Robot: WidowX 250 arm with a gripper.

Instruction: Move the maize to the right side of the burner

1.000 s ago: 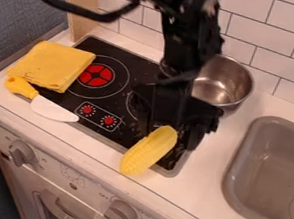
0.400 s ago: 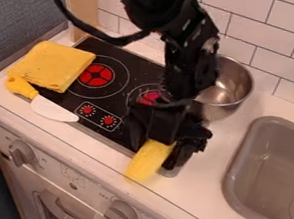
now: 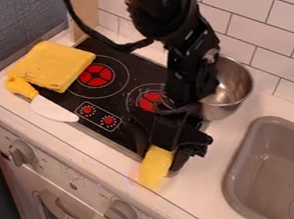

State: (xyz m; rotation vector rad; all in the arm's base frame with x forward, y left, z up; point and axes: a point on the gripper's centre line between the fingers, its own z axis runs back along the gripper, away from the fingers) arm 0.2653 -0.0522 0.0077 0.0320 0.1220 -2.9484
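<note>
Maize, one: yellow, elongated, kernel-textured ear, in a black two-finger gripper.
Fingers closed about the ear's upper end; ear slanting at the front right edge of the black rectangular cooktop, lower end over the white countertop.

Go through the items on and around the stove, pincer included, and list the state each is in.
Pincer: closed on the maize
Maize: held, whole, jutting past the stove's front edge; whether lifted, can't tell
Cloth: folded, lying flat
Yellow-handled utensil: lying down
Metal pot: upright, uncovered
Sink: uncovered
</note>
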